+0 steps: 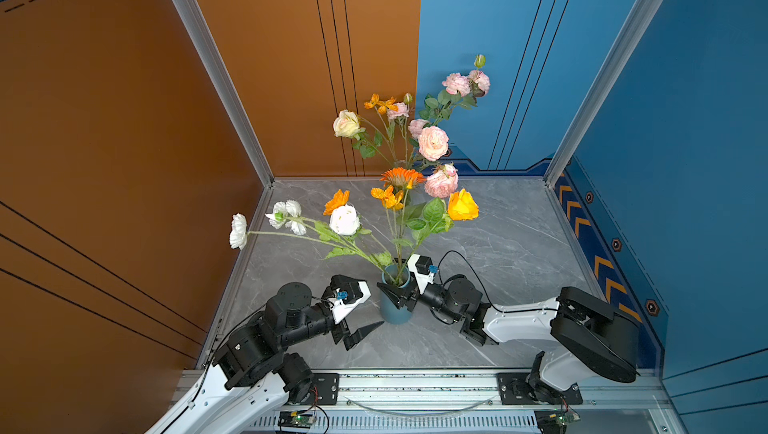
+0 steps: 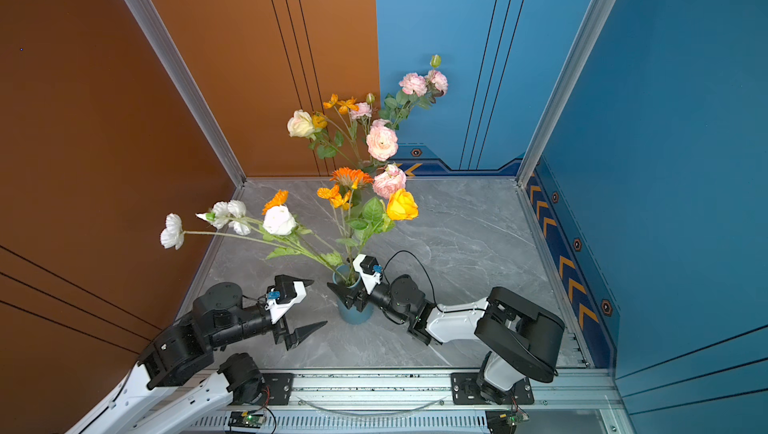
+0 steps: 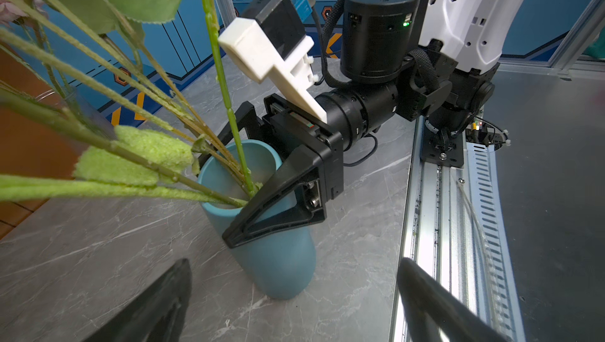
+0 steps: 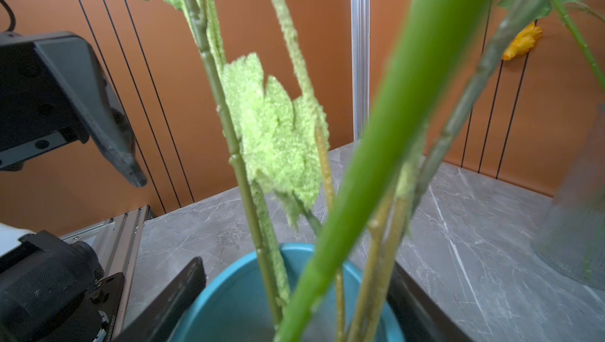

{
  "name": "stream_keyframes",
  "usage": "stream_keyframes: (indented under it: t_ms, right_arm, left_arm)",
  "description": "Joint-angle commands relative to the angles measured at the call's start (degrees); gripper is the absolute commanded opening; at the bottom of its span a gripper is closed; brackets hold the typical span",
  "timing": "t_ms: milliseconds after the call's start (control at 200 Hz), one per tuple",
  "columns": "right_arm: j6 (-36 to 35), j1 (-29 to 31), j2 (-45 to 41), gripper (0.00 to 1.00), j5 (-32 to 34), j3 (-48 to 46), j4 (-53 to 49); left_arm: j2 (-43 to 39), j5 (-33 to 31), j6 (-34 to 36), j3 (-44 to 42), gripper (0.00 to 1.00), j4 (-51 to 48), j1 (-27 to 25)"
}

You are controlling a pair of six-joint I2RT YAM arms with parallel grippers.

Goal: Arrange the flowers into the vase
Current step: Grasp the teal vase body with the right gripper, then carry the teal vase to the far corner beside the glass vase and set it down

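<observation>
On the grey marbled worktop (image 1: 511, 245), the left pincer (image 1: 374, 303) hovers at the near left of a blue vase (image 1: 395, 315), its jaws spread wide with nothing between them. From the right, the right pincer (image 3: 229, 190) reaches in at the vase's mouth, one finger (image 3: 262, 212) lying across the near outside of the wall and the other behind the far side, so the rim and the stems sit between the jaws. Whether the jaws press on the vase cannot be told.

The flowers (image 1: 345, 220) stand with their stems in the blue vase and fan out above it: white blooms (image 1: 239, 232) lean far to the left past the worktop's edge, orange blooms (image 1: 401, 178) rise in the middle, and a yellow rose (image 1: 462, 205) tilts right.

Farther back, near the far wall, a clear ribbed glass vase (image 4: 576, 226) holds a taller bunch (image 1: 433, 143) of pink, cream and orange blooms, reaching up against the orange and blue wall panels.
</observation>
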Motion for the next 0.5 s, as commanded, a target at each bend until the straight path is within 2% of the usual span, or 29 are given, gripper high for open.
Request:
stream_keyframes:
  t_ms: [0, 55, 205, 496]
  right_arm:
    - [0.42, 0.06, -0.57, 0.65, 0.35, 1.0, -3.17]
    - [0.29, 0.06, -2.0, 0.59, 1.29, 0.99, -4.05]
    - [-2.25, -0.19, -8.27, 0.56, 2.91, 0.98, -8.9]
    - [-7.48, -3.09, -28.01, 0.47, 3.73, 1.28, -23.41]
  left_arm:
    - [-0.12, 1.4, -0.4, -0.59, 0.98, -0.33, 0.68]
    - [-0.12, 1.5, -0.42, -0.55, 0.98, -0.33, 0.68]
    - [-0.2, 1.74, -0.33, -0.52, 0.98, -0.29, 0.78]
    - [0.11, 2.3, -0.25, -0.45, 0.98, -0.23, 1.03]
